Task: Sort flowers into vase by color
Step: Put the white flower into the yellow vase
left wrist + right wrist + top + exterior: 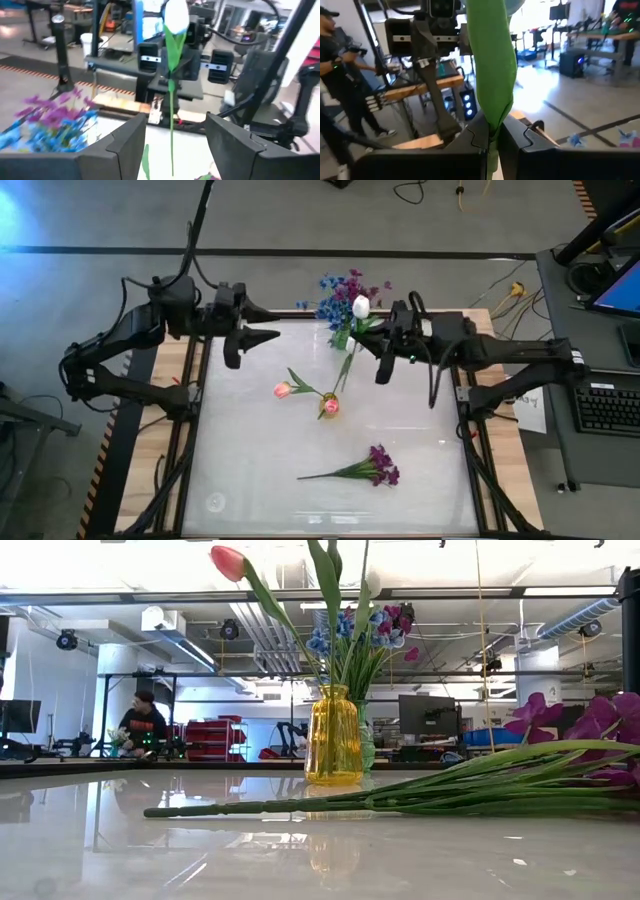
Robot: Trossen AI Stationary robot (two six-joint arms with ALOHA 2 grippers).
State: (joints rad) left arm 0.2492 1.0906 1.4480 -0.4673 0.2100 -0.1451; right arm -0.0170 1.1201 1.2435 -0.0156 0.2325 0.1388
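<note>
A white tulip with its bud up stands upright in the air, and my right gripper is shut on it. Its stem runs down toward the yellow vase; whether the end is inside, I cannot tell. That vase holds a pink tulip. Blue and purple blossoms stand in a second vase behind it. My left gripper is open, facing the white tulip from the left. A purple sprig lies flat on the table. My right gripper pinches the white tulip's stem, wrapped in its green leaf, between its two fingers, below the bud. The fingers come in level from the table's right and lie across the stem. The tulip stands upright with its bud above the fingers and its stem hanging below.
Wooden rails border the white table on the left and right. The space between the purple sprig and the yellow vase is bare tabletop. In the room behind, a person sits at a bench; another person stands beyond the left arm.
</note>
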